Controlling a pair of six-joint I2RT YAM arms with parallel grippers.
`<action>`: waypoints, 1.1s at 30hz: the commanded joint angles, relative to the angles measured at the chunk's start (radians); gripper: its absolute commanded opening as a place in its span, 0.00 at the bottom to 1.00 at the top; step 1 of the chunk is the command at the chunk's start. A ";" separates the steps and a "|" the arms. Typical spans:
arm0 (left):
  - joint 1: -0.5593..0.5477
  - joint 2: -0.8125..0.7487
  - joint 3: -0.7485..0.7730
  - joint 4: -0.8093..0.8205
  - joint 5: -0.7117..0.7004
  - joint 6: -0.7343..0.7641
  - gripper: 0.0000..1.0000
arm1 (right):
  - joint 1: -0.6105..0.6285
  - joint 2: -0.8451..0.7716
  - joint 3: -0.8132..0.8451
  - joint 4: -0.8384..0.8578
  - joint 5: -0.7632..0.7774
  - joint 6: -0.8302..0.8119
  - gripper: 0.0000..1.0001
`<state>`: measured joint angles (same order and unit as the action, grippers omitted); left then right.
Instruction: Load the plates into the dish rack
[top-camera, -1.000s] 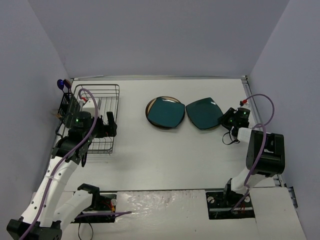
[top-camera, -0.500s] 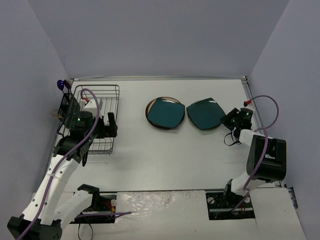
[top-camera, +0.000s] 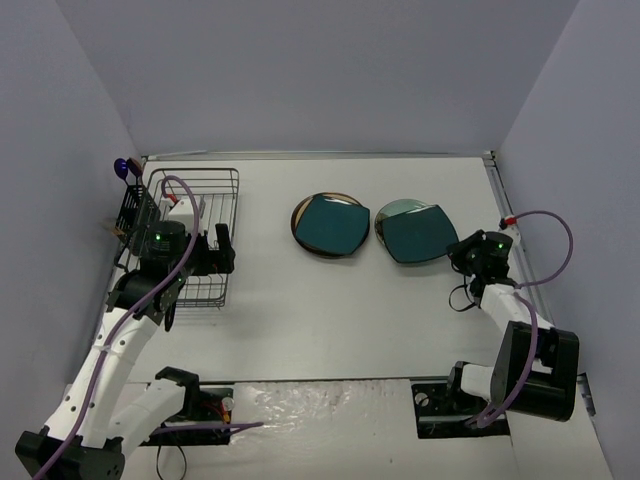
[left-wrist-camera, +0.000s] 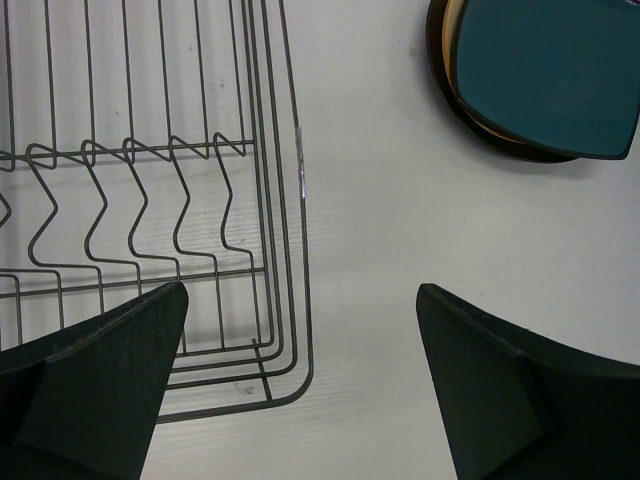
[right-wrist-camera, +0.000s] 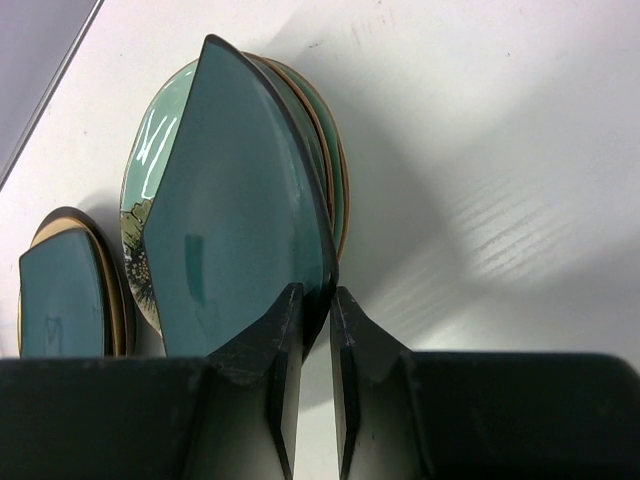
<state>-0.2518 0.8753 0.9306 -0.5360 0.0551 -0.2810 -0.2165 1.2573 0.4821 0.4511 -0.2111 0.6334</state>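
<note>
At the right of the desk (top-camera: 330, 300), the right tool (right-wrist-camera: 315, 300) is clamped on a teal plate (right-wrist-camera: 230, 200)!
That plate tops the mint plate (right-wrist-camera: 150, 150) and the floral plate (right-wrist-camera: 140, 260). Between them and the dish rack (left-wrist-camera: 303, 180) lies another teal plate (top-camera: 332, 225) on the brown-rimmed plate (left-wrist-camera: 440, 60). The left tool (left-wrist-camera: 300, 290) hangs spread wide over the rack's right edge, gripping nothing.

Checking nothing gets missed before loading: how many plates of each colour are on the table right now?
Dark teal rounded-square plates: 2
Pale mint round plate: 1
Cream floral plate: 1
Brown-rimmed round plate: 1
Total: 5 plates, in two stacks, none in the dish rack yet.
</note>
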 joint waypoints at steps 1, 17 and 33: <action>0.008 0.007 0.042 0.037 0.001 0.002 0.97 | 0.002 -0.037 -0.024 0.049 -0.003 0.010 0.00; 0.008 0.013 0.043 0.028 -0.017 0.003 0.97 | -0.003 -0.001 -0.108 0.121 -0.010 0.060 0.08; 0.006 0.027 0.045 0.022 -0.018 0.005 0.97 | -0.006 0.059 -0.090 0.183 -0.073 0.043 0.22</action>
<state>-0.2512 0.8969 0.9306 -0.5426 0.0480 -0.2810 -0.2176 1.3070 0.3782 0.5925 -0.2470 0.7051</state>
